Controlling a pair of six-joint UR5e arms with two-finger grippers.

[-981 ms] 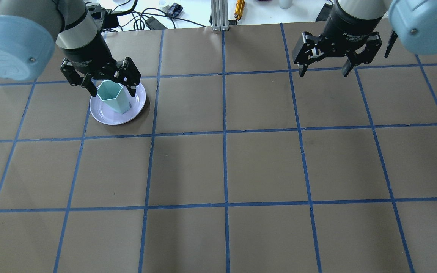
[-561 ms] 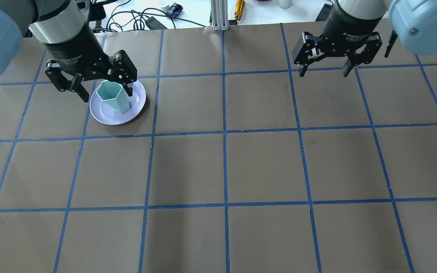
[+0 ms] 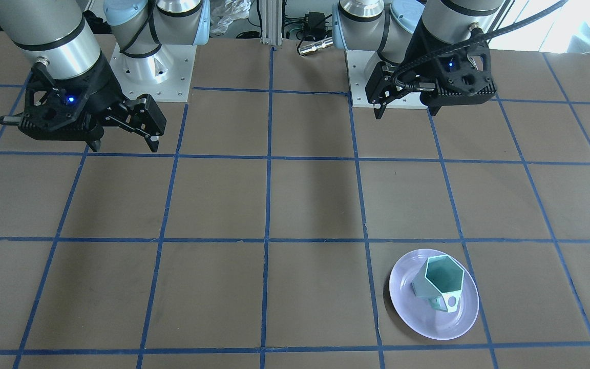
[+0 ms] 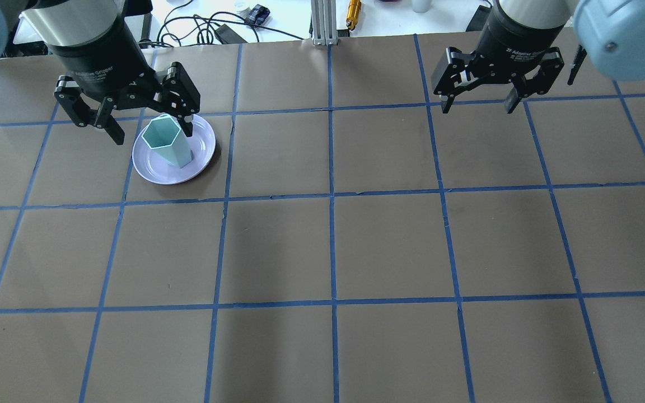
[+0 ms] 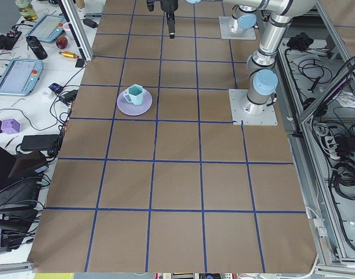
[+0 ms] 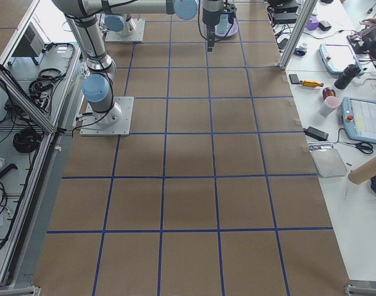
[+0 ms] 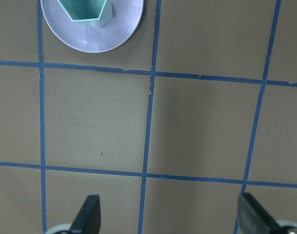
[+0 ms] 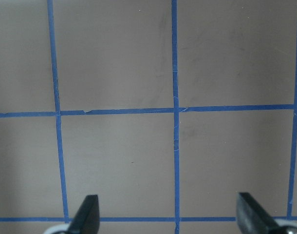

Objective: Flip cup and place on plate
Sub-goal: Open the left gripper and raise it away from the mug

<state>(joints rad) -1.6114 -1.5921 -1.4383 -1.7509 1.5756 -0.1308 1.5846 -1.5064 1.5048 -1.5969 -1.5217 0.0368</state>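
Note:
The pale mint-green cup (image 4: 163, 140) stands upright, open side up, on the lavender plate (image 4: 154, 172) at the far left of the table. In the front-facing view the cup (image 3: 441, 281) has its handle turned away from the robot, over the plate (image 3: 428, 323). My left gripper (image 4: 152, 134) is open and empty, high above the cup and not touching it. Its wrist view shows the cup (image 7: 85, 9) and plate (image 7: 95, 41) at the top edge, far from the gripper (image 7: 169, 204). My right gripper (image 4: 477, 109) is open and empty above the far right of the table.
An aluminium post (image 4: 322, 22), cables and a yellow-handled tool (image 4: 353, 11) lie beyond the table's far edge. The two arm bases (image 3: 151, 61) (image 3: 372, 87) are bolted on at the robot's side. Blue tape lines grid the brown table.
My left gripper, open around the cup a second ago, has lifted off and drawn back to the left. The cup stays upright on the plate. The right arm has not moved.

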